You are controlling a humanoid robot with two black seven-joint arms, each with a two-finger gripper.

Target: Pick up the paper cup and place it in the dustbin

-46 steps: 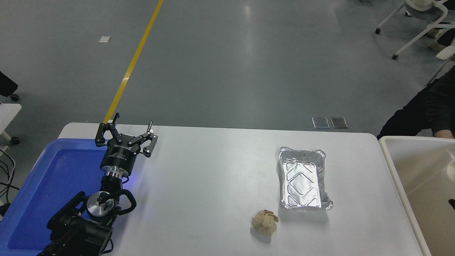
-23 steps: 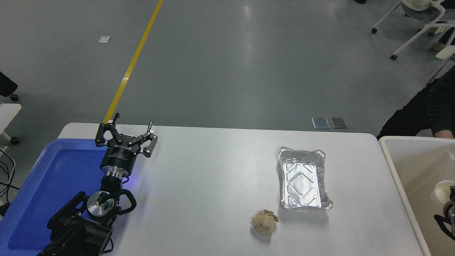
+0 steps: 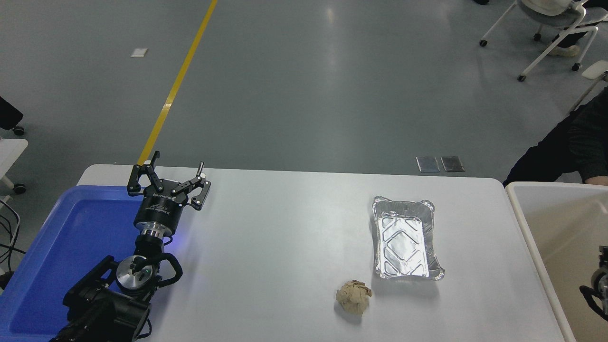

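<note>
**Cup out of sight, right hand over the bin**

I cannot see the paper cup anywhere. It may be down inside the dustbin (image 3: 526, 228), past the picture's edge. My right hand (image 3: 597, 285) hangs over the dustbin, mostly cut off, so I cannot tell if it is apart or together. I would make sure the cup is let go, then lift straight up, clear of the rim. Far from the dustbin, my left hand (image 3: 167, 179) sits spread apart. I count one dustbin, one foil tray (image 3: 403, 240), one paper ball (image 3: 354, 297), one blue tray (image 3: 71, 237) and no cup.
</note>
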